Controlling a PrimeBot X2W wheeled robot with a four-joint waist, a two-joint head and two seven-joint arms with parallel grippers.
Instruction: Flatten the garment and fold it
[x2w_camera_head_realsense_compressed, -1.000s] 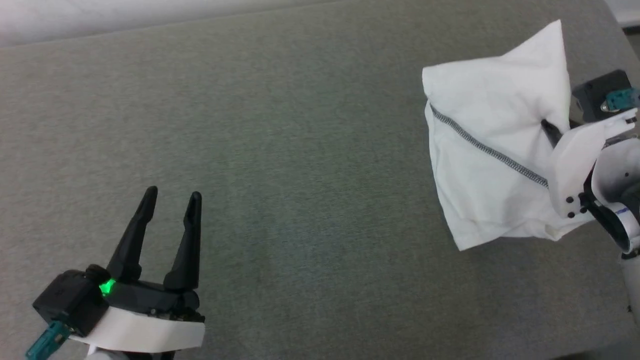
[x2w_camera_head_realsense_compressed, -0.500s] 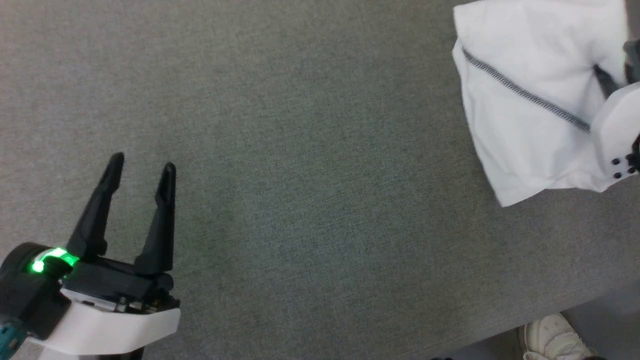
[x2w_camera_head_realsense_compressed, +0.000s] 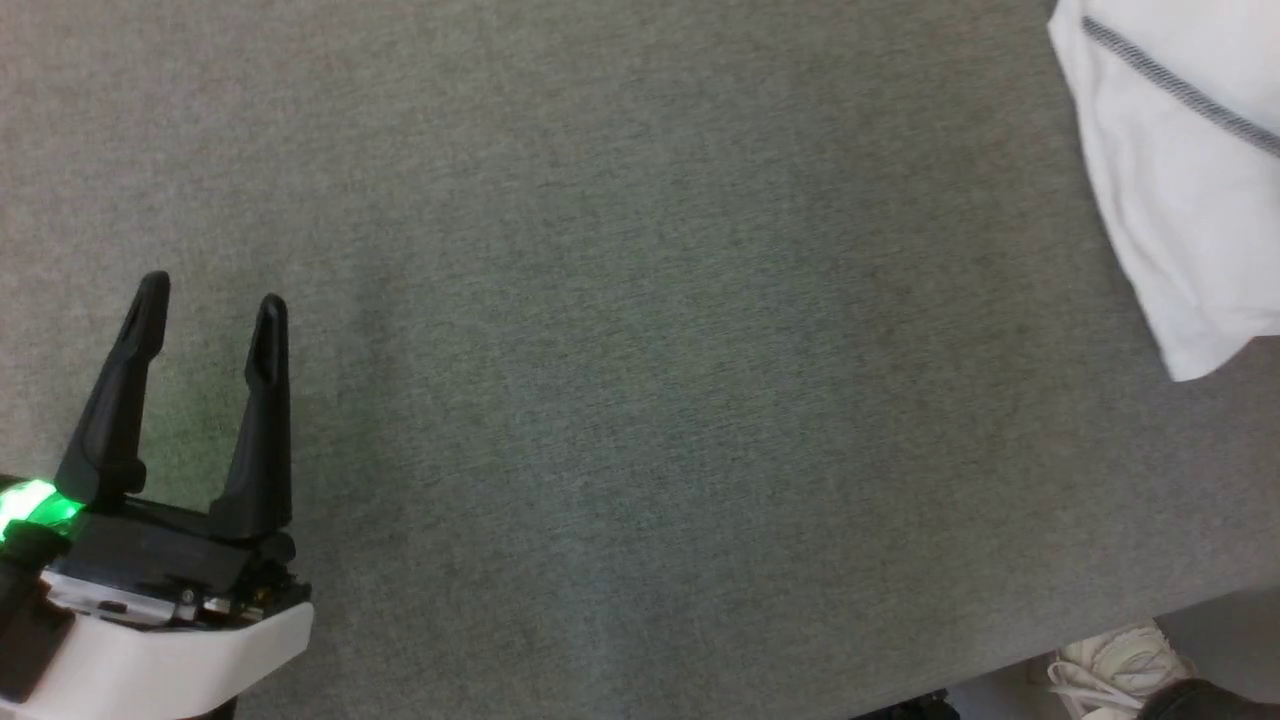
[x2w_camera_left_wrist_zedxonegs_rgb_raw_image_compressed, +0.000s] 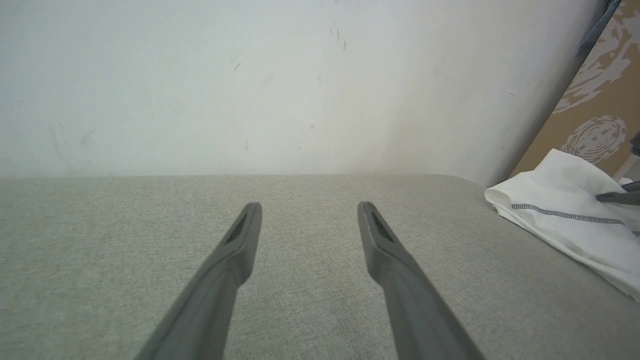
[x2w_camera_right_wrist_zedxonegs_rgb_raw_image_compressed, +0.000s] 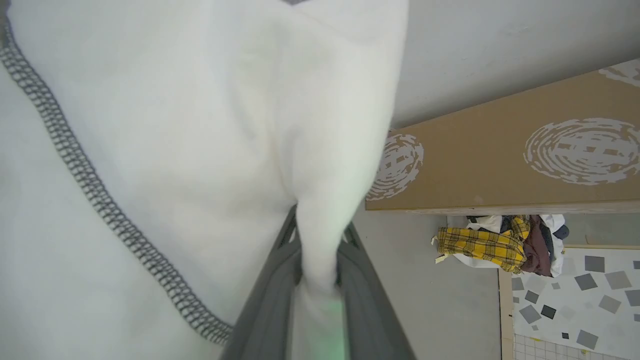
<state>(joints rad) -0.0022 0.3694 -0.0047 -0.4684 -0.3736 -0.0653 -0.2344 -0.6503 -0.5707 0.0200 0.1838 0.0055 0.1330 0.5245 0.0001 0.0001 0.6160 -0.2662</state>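
Here, left end effector (x2w_camera_head_realsense_compressed: 212, 296) spread wide, right end effector (x2w_camera_right_wrist_zedxonegs_rgb_raw_image_compressed: 321, 223) pinching garment (x2w_camera_right_wrist_zedxonegs_rgb_raw_image_compressed: 175, 125).

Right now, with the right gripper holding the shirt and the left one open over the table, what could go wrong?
1. The right gripper pinches only a narrow fold of the garment; thin fabric could slip out under a pull.
2. The garment lies doubled over near the right end of the table; a drag might take it off the edge.
3. The left gripper is open and far from it, so one-handed flattening may bunch it further.
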